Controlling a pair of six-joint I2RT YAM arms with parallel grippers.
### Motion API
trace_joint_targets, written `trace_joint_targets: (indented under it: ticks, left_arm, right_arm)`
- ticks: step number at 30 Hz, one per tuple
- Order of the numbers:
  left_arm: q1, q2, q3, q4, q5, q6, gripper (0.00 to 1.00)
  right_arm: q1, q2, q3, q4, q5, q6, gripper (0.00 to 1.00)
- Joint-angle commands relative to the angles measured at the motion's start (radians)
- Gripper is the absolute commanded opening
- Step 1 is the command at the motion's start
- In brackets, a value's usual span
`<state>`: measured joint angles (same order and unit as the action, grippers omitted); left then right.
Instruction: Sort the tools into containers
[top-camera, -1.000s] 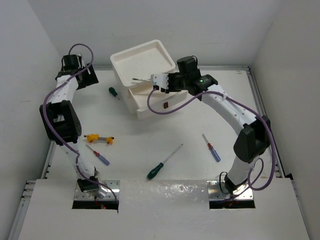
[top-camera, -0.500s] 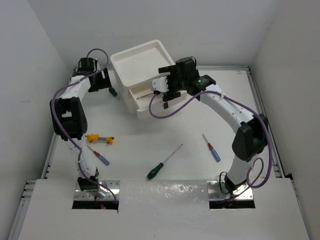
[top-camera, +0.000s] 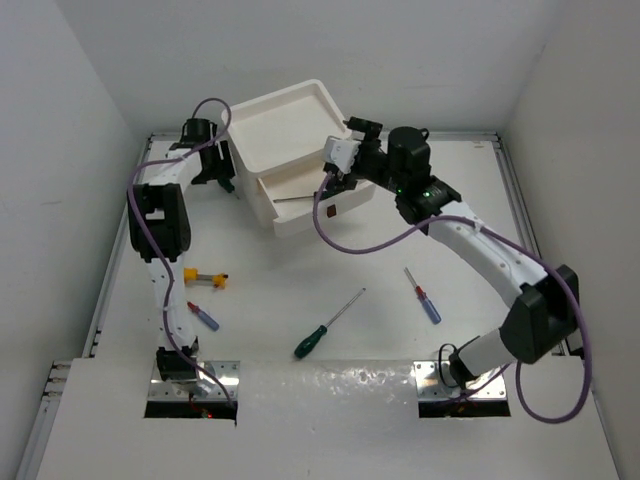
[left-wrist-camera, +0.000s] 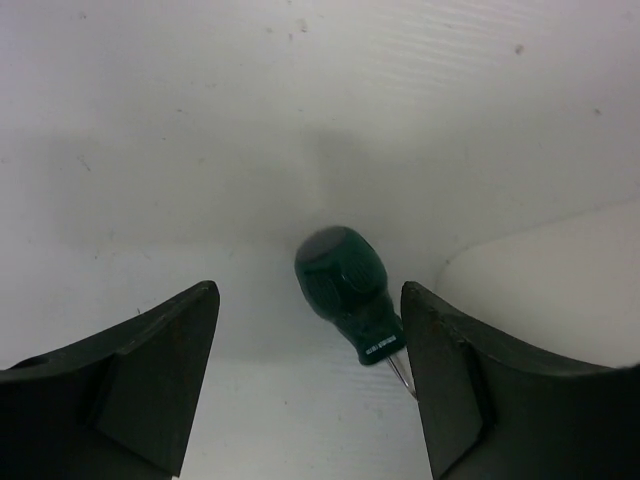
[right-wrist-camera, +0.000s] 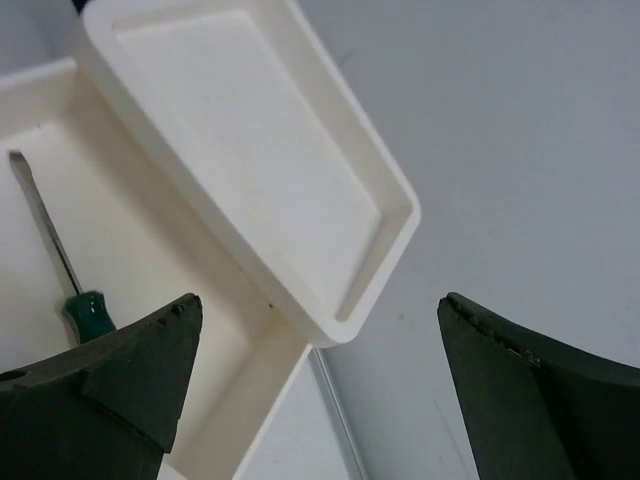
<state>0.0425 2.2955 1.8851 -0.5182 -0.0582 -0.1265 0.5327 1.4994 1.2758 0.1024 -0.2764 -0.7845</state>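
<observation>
A stubby dark-green screwdriver (left-wrist-camera: 345, 285) lies on the table beside the white drawer unit (top-camera: 262, 128). My left gripper (left-wrist-camera: 308, 296) is open and straddles it, with a gap on each side of the handle; the thin shaft runs close to the right finger. In the top view the left gripper (top-camera: 222, 177) partly covers that tool. My right gripper (top-camera: 336, 163) hangs wide open and empty above the unit's near right corner. The pulled-out drawer (top-camera: 345, 196) holds a green-handled screwdriver (right-wrist-camera: 86, 311), whose shaft (top-camera: 292, 197) shows from above.
On the table lie a yellow-orange screwdriver (top-camera: 200, 277), a blue one (top-camera: 203, 316) at the left, a long green one (top-camera: 325, 328) in the middle and a blue one (top-camera: 424, 296) at the right. The unit's rimmed top (right-wrist-camera: 250, 170) holds nothing. Walls close in on both sides.
My right gripper opened, dropped the green screwdriver into the open drawer and rose. My left arm swung right until its jaws stood round the stubby green screwdriver.
</observation>
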Motion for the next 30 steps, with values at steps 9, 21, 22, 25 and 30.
trace_joint_targets:
  ticks: [9,21,22,25,30]
  left_arm:
    - [-0.010,0.059,-0.030,-0.019,-0.080,0.025,0.35]
    - [0.056,-0.047,-0.049,-0.063,0.020,0.047,0.00]
    - [0.057,-0.086,-0.049,-0.056,0.035,0.057,0.00]
    - [0.057,-0.161,-0.041,-0.036,0.080,0.100,0.00]
    - [0.063,-0.237,0.044,-0.088,0.087,0.163,0.00]
  right_arm:
    - [0.007,-0.215,-0.119,0.214,0.064,0.284,0.99]
    - [0.007,-0.330,-0.231,0.231,0.152,0.329,0.99]
    - [0.007,-0.335,-0.233,0.224,0.149,0.337,0.99]
    - [0.006,-0.343,-0.230,0.191,0.129,0.358,0.99]
    - [0.006,-0.363,-0.198,0.001,-0.038,0.300,0.99]
